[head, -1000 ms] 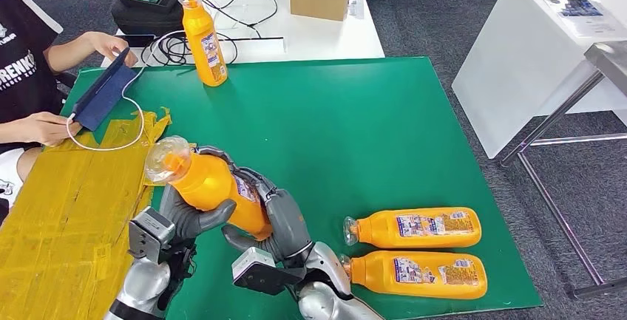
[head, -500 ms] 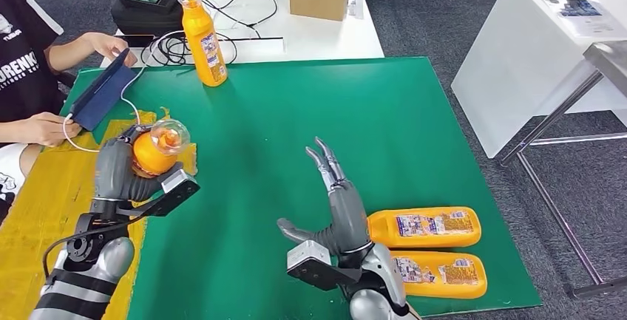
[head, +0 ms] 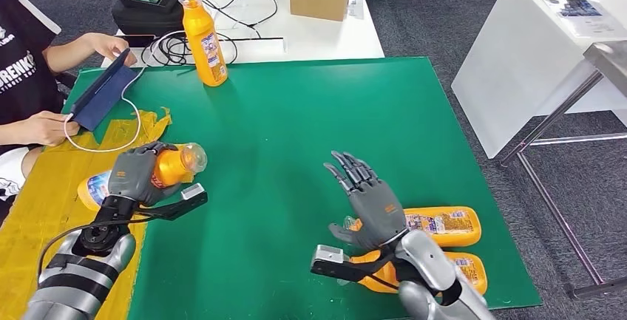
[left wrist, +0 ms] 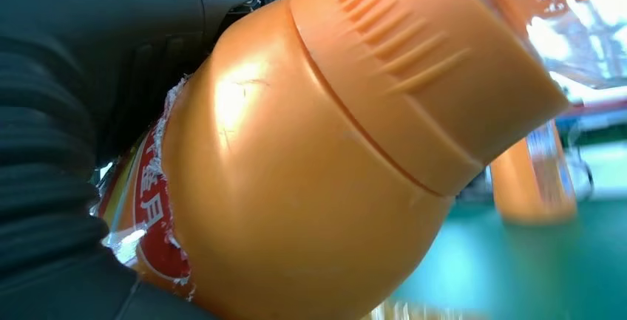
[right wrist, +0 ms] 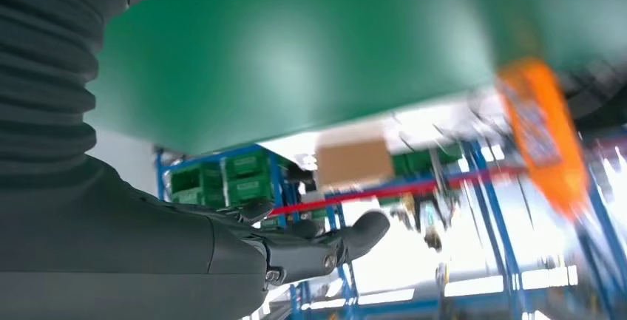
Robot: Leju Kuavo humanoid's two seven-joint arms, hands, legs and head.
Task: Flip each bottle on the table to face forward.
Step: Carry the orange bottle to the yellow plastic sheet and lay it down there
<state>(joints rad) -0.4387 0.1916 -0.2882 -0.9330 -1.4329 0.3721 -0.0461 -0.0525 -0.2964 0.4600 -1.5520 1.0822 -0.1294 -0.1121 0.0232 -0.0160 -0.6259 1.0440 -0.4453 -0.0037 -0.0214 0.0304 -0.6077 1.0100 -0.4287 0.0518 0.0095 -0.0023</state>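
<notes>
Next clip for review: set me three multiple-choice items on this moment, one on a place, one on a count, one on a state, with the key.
1. Where does the upright bottle stand?
A. at the far edge of the green mat
B. beside the right hand
C. on the yellow cardboard

2. How many orange bottles show in the head view?
A. two
B. three
C. four

3. What is the left hand doing?
A. hanging open
B. gripping a bottle on its side
C. pressing the mat

Key: 1 A, it stands near the cables; 2 C, one upright, the held bottle, two lying bottles by the right hand; 3 B, its fingers wrap the bottle.
</notes>
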